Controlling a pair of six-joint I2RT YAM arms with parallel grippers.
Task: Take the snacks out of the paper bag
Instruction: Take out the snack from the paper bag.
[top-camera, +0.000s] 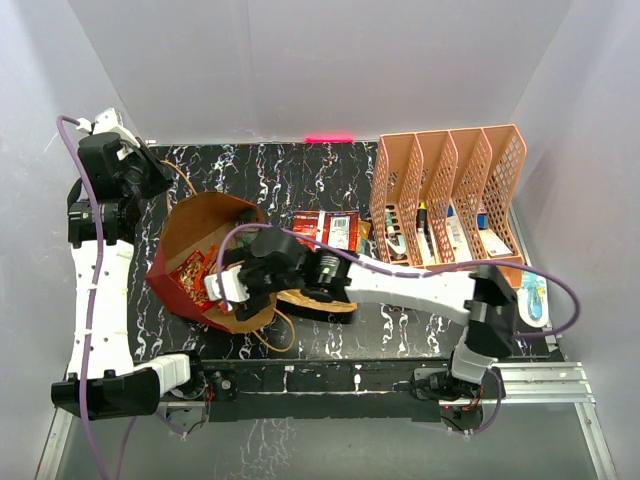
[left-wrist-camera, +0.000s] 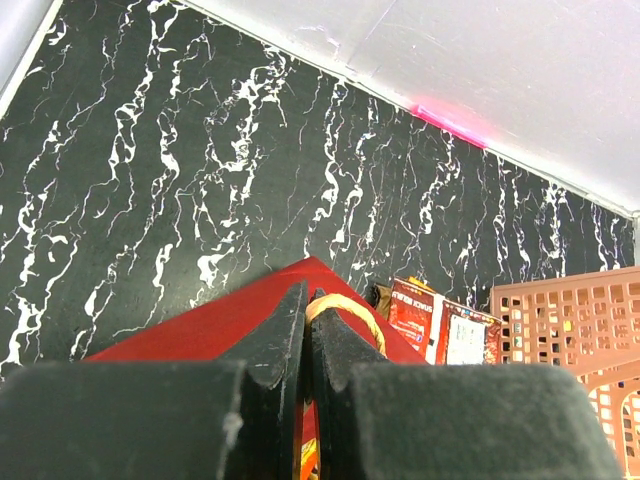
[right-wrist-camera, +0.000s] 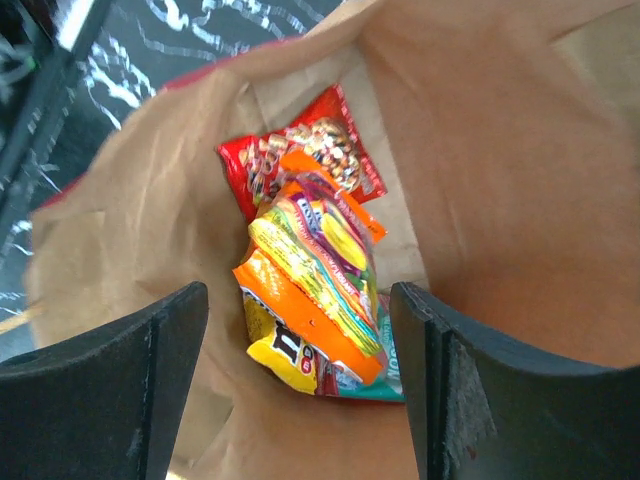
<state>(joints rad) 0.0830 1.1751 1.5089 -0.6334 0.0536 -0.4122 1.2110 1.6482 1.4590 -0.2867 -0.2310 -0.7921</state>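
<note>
Right wrist: right gripper (right-wrist-camera: 298, 296) spread wide over bag (right-wrist-camera: 480, 200) mouth, snacks (right-wrist-camera: 320, 240) inside. Left gripper (left-wrist-camera: 308, 300) pinches bag handle near left edge of table (top-camera: 320, 175).

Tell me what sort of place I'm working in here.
Probably a lab test cell: plain white walls box in a black marbled tabletop, with an aluminium rail at its near edge and staged props, a paper bag and pink organiser.
</note>
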